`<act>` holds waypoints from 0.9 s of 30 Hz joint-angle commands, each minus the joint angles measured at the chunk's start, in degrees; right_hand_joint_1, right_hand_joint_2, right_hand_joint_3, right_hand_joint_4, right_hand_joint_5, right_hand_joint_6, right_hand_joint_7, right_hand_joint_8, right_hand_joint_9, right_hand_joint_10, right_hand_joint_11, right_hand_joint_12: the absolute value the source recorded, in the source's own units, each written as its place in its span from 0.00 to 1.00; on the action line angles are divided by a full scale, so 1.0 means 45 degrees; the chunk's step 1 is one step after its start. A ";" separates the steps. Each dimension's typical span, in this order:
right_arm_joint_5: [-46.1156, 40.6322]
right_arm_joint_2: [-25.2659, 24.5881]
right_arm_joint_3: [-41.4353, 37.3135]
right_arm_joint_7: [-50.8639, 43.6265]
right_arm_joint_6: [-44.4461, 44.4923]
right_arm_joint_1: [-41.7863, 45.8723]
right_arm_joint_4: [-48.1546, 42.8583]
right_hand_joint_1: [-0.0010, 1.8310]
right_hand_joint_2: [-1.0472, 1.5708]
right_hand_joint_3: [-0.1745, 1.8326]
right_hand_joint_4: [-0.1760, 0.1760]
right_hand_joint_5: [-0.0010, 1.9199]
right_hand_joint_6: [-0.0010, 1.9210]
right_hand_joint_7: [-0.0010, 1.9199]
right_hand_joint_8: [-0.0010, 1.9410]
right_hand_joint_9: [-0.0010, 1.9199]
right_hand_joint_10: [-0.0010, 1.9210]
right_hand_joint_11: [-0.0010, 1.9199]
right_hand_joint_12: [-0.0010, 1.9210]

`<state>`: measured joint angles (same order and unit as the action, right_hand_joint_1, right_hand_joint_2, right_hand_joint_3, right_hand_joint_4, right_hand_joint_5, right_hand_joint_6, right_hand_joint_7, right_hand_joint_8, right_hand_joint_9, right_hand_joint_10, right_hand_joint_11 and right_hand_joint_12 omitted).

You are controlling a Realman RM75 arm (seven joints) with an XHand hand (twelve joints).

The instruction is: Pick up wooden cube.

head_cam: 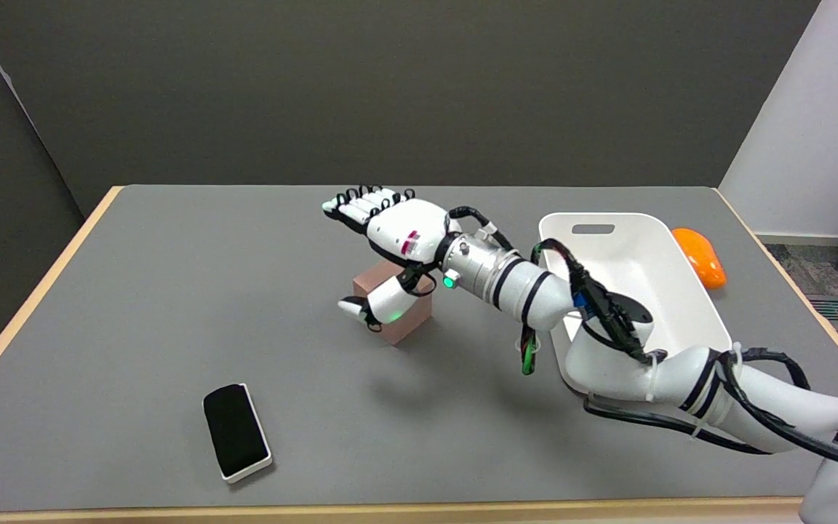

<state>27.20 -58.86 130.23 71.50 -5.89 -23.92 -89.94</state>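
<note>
Right hand [390, 244] spread over wooden cube [397, 309]

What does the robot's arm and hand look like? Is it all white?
Mostly white! The right hand has a white shell with black bits along its fingers and a small pink mark on the back. The right arm is made of fat, round white tubes with black rings. Its wrist is shiny silver with a little green light. Black cables loop along the outside, held by white ties.

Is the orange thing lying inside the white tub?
No, the orange thing lies on the table just outside the white tub, against its right side.
</note>
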 commanded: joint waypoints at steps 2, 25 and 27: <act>0.0729 -0.0587 0.0683 -0.0093 -0.1577 -0.0122 0.0959 0.23 0.61 0.52 0.27 0.02 0.10 0.03 0.13 0.00 0.31 0.00 0.59; 0.0772 -0.0587 0.0543 -0.0005 -0.1755 -0.0155 0.1347 0.27 0.62 0.50 0.25 0.03 0.13 0.05 0.17 0.05 0.45 0.10 0.77; 0.0772 -0.0587 0.0539 -0.0005 -0.1755 -0.0156 0.1362 0.28 0.62 0.51 0.24 0.03 0.13 0.07 0.18 0.08 0.49 0.14 0.82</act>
<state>30.27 -61.22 132.56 71.19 -12.73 -24.40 -85.08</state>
